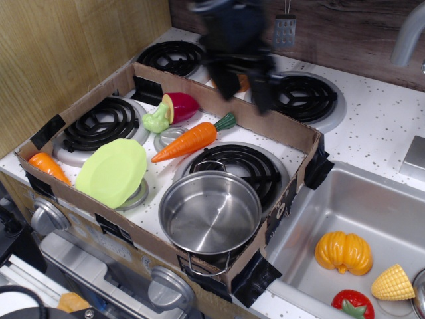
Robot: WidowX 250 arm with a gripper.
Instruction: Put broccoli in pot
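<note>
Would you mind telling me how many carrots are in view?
2: one carrot lies mid-box between the burners, another sits in the box's left corner. The blurred gripper may hide more.

Cardboard tray (pixel 269 121) on stovetop; gripper (pixel 240 90) above its far wall.

Below-left of the gripper: small light-green broccoli floret (pixel 157 119) touching magenta rounded vegetable (pixel 180 106). Orange plastic carrot (pixel 189 140) just below the gripper. Round steel pot (pixel 210 212) nearer the camera, well apart. Flat lime plate (pixel 113 171) left of pot.
</note>
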